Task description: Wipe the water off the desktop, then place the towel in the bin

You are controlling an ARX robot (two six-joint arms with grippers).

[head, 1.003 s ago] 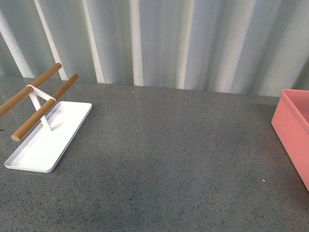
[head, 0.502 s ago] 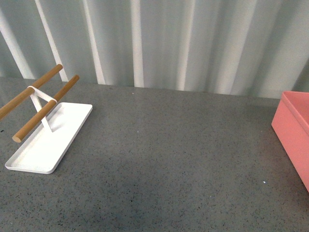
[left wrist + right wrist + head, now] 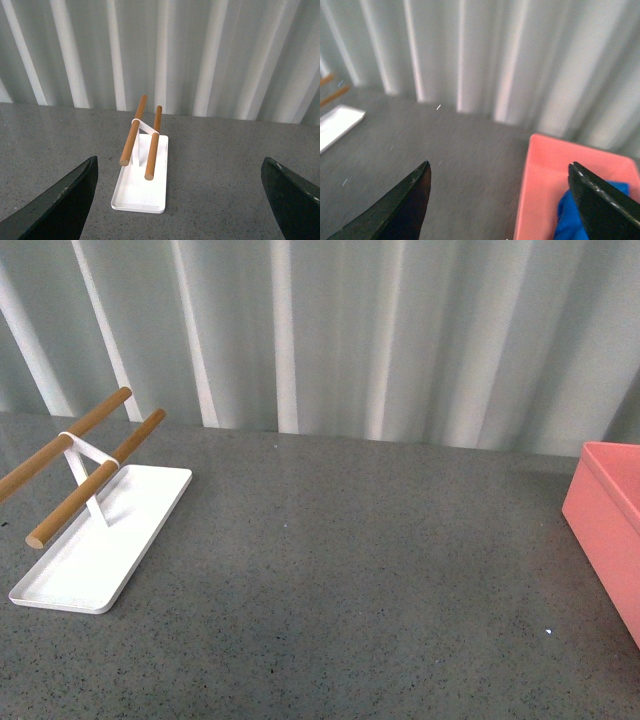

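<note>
The desktop is a dark grey speckled surface; I see no water on it. The salmon-pink bin stands at its right edge, partly cut off. In the right wrist view the bin holds the bunched blue towel, partly hidden behind a finger. My right gripper is open and empty above the desktop, beside the bin's near wall. My left gripper is open and empty above the desktop, facing the white tray. Neither arm shows in the front view.
A flat white tray with two wooden rails on a white stand sits at the left; it also shows in the left wrist view. A pale corrugated wall closes the back of the desktop.
The front view has shifted slightly: the tray and the bin sit a little lower in the picture than before. Nothing on the desktop itself has moved.
</note>
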